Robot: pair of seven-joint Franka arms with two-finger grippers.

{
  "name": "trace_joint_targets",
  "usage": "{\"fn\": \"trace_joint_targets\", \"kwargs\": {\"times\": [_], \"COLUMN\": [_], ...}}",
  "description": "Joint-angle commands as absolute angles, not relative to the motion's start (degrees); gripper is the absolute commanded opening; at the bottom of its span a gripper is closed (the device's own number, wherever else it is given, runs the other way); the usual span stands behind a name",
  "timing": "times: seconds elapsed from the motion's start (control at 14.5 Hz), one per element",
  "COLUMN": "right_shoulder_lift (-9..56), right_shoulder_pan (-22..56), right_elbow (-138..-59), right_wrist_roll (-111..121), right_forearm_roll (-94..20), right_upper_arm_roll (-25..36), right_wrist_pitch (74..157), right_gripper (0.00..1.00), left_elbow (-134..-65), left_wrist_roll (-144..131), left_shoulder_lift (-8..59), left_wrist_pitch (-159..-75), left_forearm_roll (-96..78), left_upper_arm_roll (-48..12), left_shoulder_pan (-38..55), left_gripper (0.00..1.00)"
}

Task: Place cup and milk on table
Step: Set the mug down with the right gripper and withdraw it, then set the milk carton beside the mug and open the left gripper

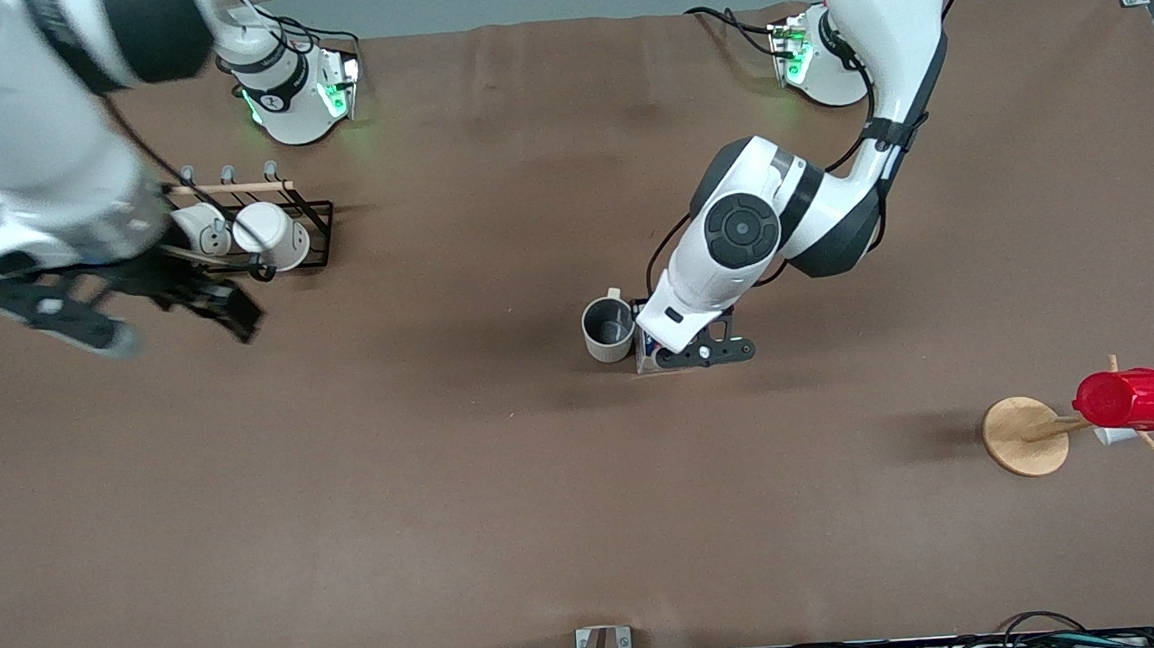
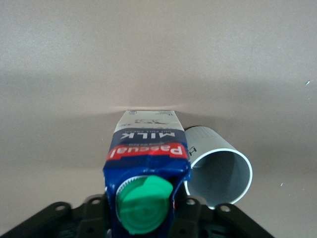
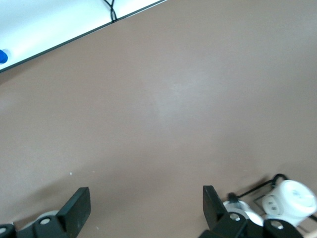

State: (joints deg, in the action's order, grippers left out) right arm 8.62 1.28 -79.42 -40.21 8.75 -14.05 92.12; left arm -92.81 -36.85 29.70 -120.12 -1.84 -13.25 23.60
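The milk (image 2: 146,158), a dark blue carton with a green cap, stands upright on the brown table (image 1: 447,492) near its middle. My left gripper (image 2: 143,218) is opening around it near the top, one finger on each side. In the front view the left hand covers most of the carton (image 1: 646,352) and the left gripper (image 1: 674,353). The grey-beige cup (image 1: 607,329) stands upright right beside the milk, toward the right arm's end, and also shows in the left wrist view (image 2: 220,171). My right gripper (image 1: 181,323) is open and empty, up in the air over bare table by the mug rack; it also shows in its own wrist view (image 3: 143,208).
A black wire rack (image 1: 315,220) with two white mugs (image 1: 266,233) stands near the right arm's base. A wooden mug tree (image 1: 1025,435) carrying a red ribbed cup (image 1: 1128,398) stands toward the left arm's end. The table's edge runs nearest the front camera.
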Motion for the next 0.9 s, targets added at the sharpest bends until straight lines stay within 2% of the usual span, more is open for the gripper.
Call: {"fn": "trace_joint_targets", "kwargs": {"times": [0.0, 0.21, 0.48, 0.83], "right_shoulder_lift": [2.91, 0.62, 1.14, 1.23], "right_shoulder_pan": [-2.20, -3.24, -5.45, -5.27], "right_elbow": [-82.71, -82.53, -82.44, -82.44], "right_wrist_roll": [-33.86, -17.30, -9.76, -9.84], "right_forearm_roll": [4.93, 0.27, 0.26, 0.26], "right_upper_arm_roll": [-10.67, -3.36, -2.99, -3.16], "right_wrist_pitch": [88.96, 83.16, 82.87, 84.03], "right_gripper": [1.00, 1.00, 1.00, 1.00], "left_elbow": [-91.58, -89.57, -82.98, -82.53], "left_wrist_roll": [-37.70, -37.53, -36.74, -31.06], "left_shoulder_lift": [30.41, 28.84, 24.35, 16.10], "left_wrist_pitch": [-120.32, -118.23, -107.07, -101.53], "left_forearm_roll": [-2.99, -2.20, 0.15, 9.58], "left_upper_arm_roll": [-13.01, -12.66, -11.34, -11.69], "left_shoulder_pan": [24.35, 23.91, 19.44, 11.62], "left_gripper": [1.00, 1.00, 1.00, 1.00]}}
